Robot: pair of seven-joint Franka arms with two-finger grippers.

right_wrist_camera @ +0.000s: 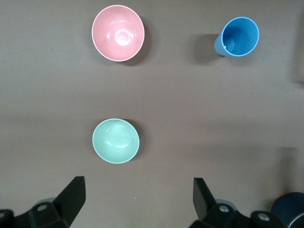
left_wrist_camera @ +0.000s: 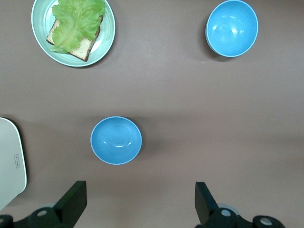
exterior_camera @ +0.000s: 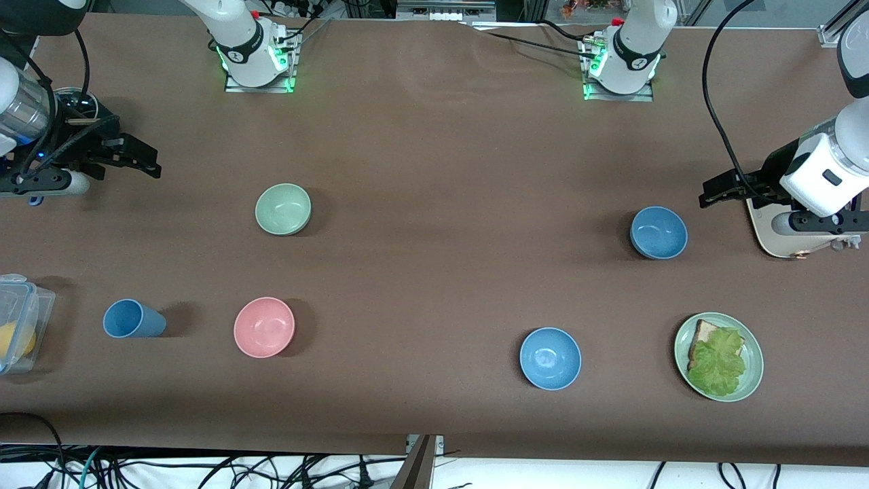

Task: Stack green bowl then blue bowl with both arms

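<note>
The pale green bowl [exterior_camera: 283,209] stands upright on the brown table toward the right arm's end; it also shows in the right wrist view [right_wrist_camera: 116,141]. The duller blue bowl [exterior_camera: 658,233] stands toward the left arm's end and shows in the left wrist view [left_wrist_camera: 116,140]. My right gripper [exterior_camera: 146,159] is open and empty in the air, apart from the green bowl, with its jaws wide [right_wrist_camera: 137,199]. My left gripper [exterior_camera: 713,191] is open and empty in the air beside the blue bowl, also with its jaws wide [left_wrist_camera: 141,199].
A pink bowl [exterior_camera: 264,327] and a blue cup [exterior_camera: 133,319] stand nearer the front camera than the green bowl. A glossy sky-blue bowl [exterior_camera: 550,358] and a green plate [exterior_camera: 750,380] with toast and lettuce stand nearer than the blue bowl. A cream board [exterior_camera: 767,238] lies under the left arm. A clear box [exterior_camera: 20,319] sits at the right arm's end.
</note>
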